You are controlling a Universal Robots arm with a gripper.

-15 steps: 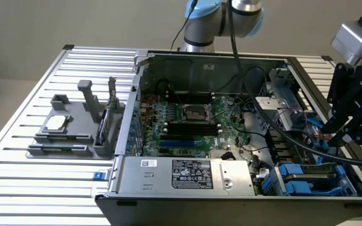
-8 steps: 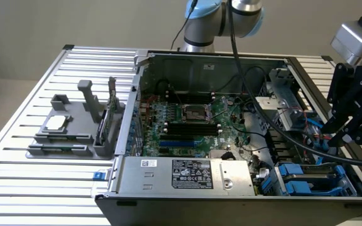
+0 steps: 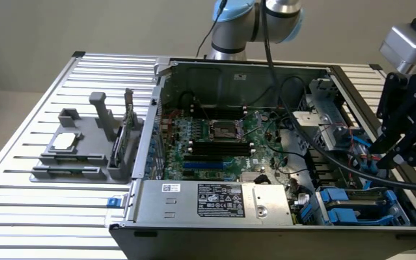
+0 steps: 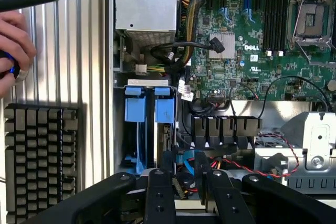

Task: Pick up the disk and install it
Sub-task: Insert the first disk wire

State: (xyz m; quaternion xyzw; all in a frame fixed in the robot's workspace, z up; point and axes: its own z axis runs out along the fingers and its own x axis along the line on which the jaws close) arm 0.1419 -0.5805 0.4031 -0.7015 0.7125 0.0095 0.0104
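Item one is an open computer case (image 3: pixel 316 70) on a slatted metal table (image 3: pixel 20 206). The reference point is the power supply (image 3: pixel 215 200), a long grey box along one edge of the case. It carries one white and one black sticker, both with print too small to read.

The disk (image 4: pixel 164 121) stands on edge in the drive bay just beside one end of the power supply, blue tab outward. A second blue carrier (image 4: pixel 133 109) sits just beside it. No writing on the disk can be read.

The gripper (image 4: pixel 184 169) hangs over the case at the drive-bay end of the power supply, clear of the disk. Its fingers stand partly spread with cables visible through the gap, and they hold nothing.

The motherboard (image 4: pixel 252 35) lies beside the power supply inside the case, with white "DELL" lettering legible on it.

Outside the case, near the drive-bay end of the power supply, are a black gridded block (image 4: pixel 39 156) and a person's hand (image 4: pixel 13 51). Beyond the power supply's other end, a grey holder (image 3: pixel 78 146) carries a small square chip (image 3: pixel 63 142).
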